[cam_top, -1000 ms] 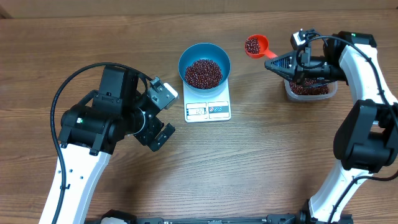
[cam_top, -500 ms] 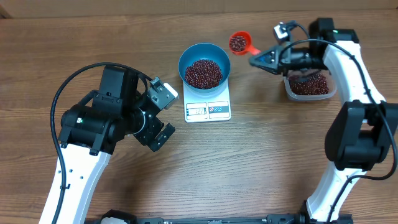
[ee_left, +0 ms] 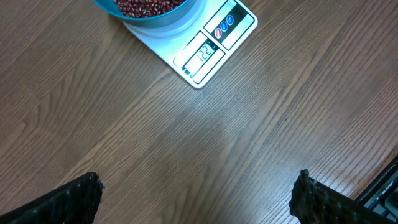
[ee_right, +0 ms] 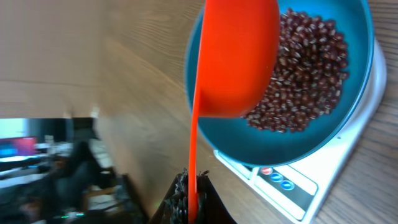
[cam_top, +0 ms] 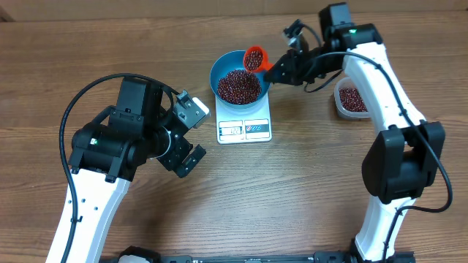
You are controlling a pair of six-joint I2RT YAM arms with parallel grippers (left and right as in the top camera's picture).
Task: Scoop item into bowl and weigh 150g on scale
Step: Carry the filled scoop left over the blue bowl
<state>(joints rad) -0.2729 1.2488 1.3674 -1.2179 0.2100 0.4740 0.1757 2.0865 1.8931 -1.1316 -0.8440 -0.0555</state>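
Observation:
A blue bowl stands on the white scale, and a heap of dark red-brown beans fills it. My right gripper is shut on the thin handle of an orange-red scoop. The scoop carries beans and hangs over the bowl's right rim. In the right wrist view, the scoop's underside covers part of the bowl and its beans, with the gripper below. My left gripper rests open left of the scale, nothing between its fingers.
A clear plastic container with more beans stands at the right, behind the right arm. The left wrist view shows the scale's display and the bowl's base above bare wooden table.
My right arm has swung left, carrying the loaded scoop from beside the container to over the bowl's right rim. The left arm has stayed still.

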